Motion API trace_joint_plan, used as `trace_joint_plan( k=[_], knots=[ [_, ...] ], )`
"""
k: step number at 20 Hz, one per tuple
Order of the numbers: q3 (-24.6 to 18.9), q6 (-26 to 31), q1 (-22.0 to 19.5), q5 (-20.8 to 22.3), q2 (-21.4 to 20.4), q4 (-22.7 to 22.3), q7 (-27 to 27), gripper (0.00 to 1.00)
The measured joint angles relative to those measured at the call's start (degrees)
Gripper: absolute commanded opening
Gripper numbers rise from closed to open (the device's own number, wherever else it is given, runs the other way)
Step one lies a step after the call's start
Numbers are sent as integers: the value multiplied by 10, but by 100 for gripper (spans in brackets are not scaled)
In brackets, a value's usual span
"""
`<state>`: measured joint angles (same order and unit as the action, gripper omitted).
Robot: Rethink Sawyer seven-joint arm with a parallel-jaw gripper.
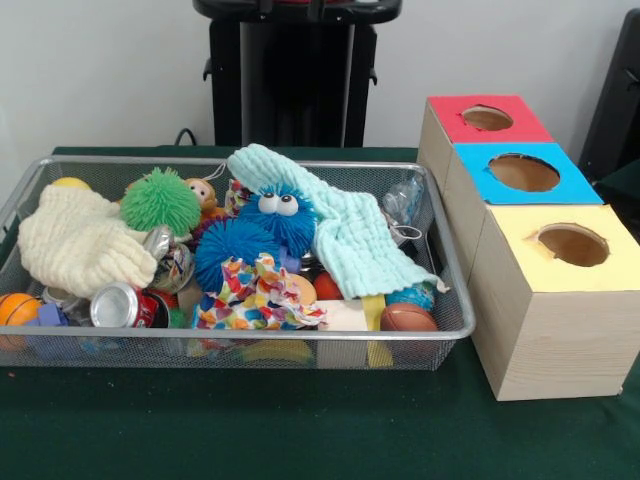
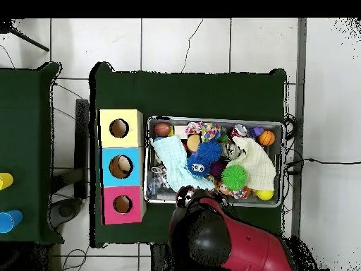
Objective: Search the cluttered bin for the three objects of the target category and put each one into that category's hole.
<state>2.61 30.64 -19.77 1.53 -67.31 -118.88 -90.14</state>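
The silver wire-mesh bin [image 1: 452, 262] sits on the green table, full of clutter; it also shows in the overhead view [image 2: 283, 162]. A brown monkey [image 1: 203, 194] lies at the back between a green spiky ball [image 1: 160, 200] and a fuzzy blue ball with googly eyes [image 1: 281, 212]; overhead, the monkey [image 2: 224, 188] lies by the bin's robot-side edge. I see no tiger or duck; they are hidden. The red-surrounded hole [image 1: 487, 118] tops the farthest wooden box [image 2: 123, 205]. The red and black arm [image 2: 225, 240] shows, drawn back at the bin's edge. The gripper shows too.
The blue-surrounded hole [image 1: 523, 172] and the yellow-surrounded hole [image 1: 572, 244] stand in line with the red one. The bin holds a pale blue cloth [image 1: 345, 235], a cream cloth [image 1: 78, 242], a colourful cloth [image 1: 255, 292], a can [image 1: 122, 306], a small football [image 1: 408, 318] and a yellow ball [image 1: 70, 184].
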Motion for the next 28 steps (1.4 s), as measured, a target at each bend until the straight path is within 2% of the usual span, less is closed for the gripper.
trace_joint_plan(
  k=[7, 13, 18, 28],
  knots=[
    [-27, -91, -48, 9, 63, 0, 0, 100],
    [-36, -173, -81, 47, 125, 0, 0, 100],
    [-42, -182, -98, 68, 151, 0, 0, 100],
    [-44, -183, -99, 84, 153, 0, 0, 100]
  ],
)
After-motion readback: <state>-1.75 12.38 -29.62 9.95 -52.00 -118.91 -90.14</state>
